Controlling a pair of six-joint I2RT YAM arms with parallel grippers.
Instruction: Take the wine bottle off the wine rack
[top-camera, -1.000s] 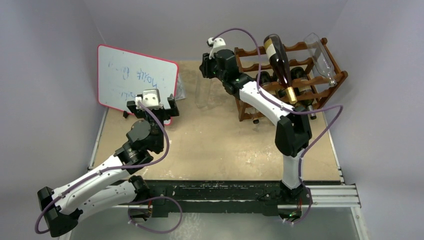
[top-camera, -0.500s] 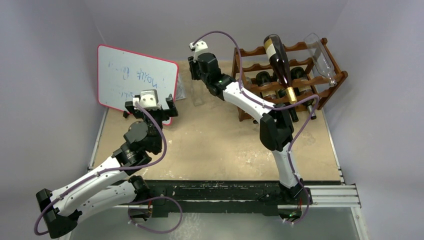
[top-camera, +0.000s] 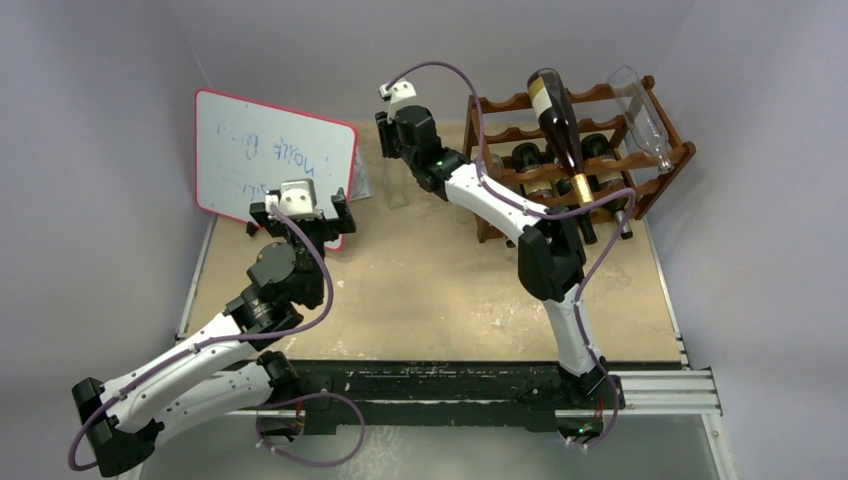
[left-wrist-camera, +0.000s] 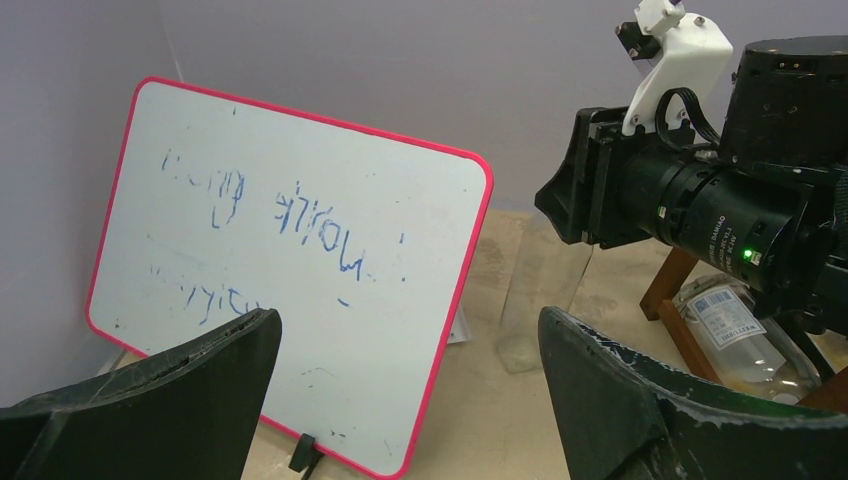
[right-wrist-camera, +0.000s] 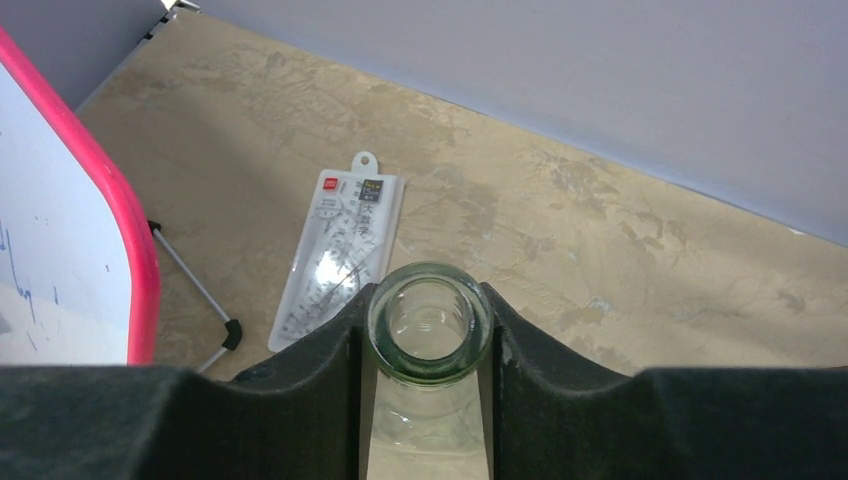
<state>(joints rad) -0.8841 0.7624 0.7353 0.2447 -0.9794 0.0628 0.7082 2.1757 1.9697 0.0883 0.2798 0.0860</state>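
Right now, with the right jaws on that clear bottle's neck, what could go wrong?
1. The right gripper grips the clear glass bottle only at its mouth; smooth glass could slip or tip on release.
2. The right arm passes close by the wine rack, where a dark wine bottle lies tilted; a bump may dislodge it.
3. The whiteboard stands close by; swinging left may hit it.

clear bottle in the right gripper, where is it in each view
Top external: the clear bottle stands upright left of the wine rack, under the right gripper.
Left wrist: right of centre, faint, on the table.
Right wrist: bottom centre, its mouth between the fingers.
Shared landmark: the whiteboard, left of the clear bottle in every view.
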